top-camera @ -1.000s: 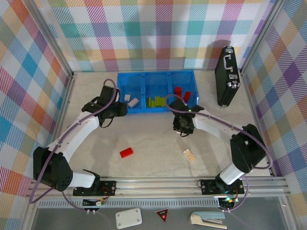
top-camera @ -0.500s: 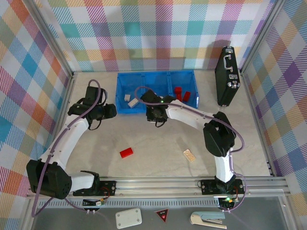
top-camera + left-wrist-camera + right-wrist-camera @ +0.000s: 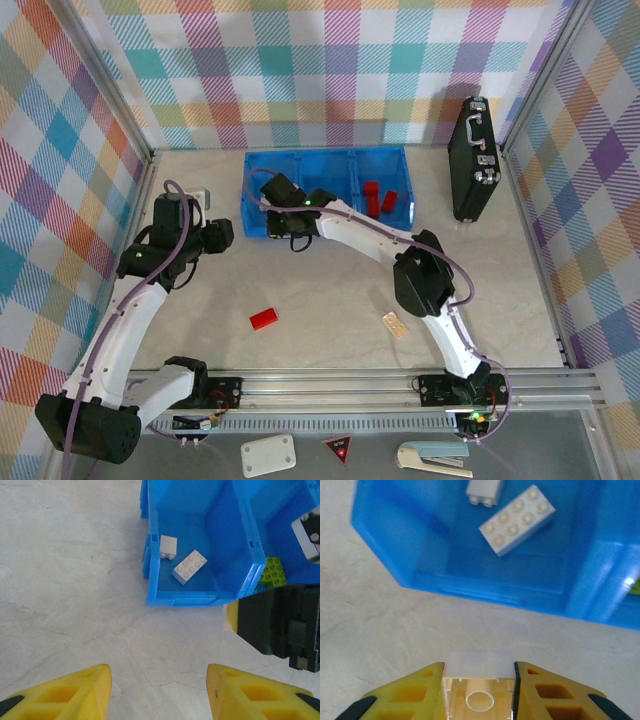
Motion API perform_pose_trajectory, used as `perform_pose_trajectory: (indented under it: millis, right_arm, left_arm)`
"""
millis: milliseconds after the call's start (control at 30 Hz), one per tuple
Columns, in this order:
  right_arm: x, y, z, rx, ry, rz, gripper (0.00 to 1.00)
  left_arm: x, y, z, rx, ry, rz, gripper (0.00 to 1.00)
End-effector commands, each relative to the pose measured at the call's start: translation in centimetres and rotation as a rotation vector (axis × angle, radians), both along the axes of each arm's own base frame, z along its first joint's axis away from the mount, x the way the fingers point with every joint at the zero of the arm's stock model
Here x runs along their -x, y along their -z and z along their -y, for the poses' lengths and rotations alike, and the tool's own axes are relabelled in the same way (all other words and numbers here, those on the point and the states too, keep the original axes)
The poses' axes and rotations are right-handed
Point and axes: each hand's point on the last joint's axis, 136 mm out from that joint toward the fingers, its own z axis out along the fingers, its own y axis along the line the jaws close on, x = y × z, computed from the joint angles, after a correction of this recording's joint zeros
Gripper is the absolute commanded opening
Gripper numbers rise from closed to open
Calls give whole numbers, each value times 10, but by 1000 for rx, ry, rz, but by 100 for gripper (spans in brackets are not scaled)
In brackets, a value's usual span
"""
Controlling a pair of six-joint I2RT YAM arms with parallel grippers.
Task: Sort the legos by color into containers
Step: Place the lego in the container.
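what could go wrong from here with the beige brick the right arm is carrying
1. The right pincer grips the beige brick short of the near wall of the blue bin. Releasing now would likely drop it on the table, not beside the two beige bricks in the end compartment.
2. The open left pincer hangs close to the right arm by that corner. Moving toward the bin could bump it.

The pale, marbled worktop (image 3: 330, 290) carries four things. A long blue bin (image 3: 330, 158) lies at 12 o'clock, near the far edge. A black case (image 3: 472, 160) stands on its edge at 2 o'clock. A red brick (image 3: 264, 318) lies flat at 8 o'clock, and a beige brick (image 3: 395, 324) at 5 o'clock, well apart from each other.
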Motion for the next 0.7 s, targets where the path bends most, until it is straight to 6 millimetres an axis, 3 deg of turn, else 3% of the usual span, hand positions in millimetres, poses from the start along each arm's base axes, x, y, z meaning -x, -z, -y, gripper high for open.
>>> perform_pose_trajectory:
  millis: [0,200,667]
  right_arm:
    - [-10,-8,-24,-49,-49,39,33]
    - [-32,-7,-43,-58,-58,101,33]
    - [-71,11,-58,-79,-32,181,34]
  left_arm:
    - [-4,4,-6,-33,-5,12,53]
    - [-3,7,-4,-38,18,10,53]
    - [-2,7,-5,-44,19,21,54]
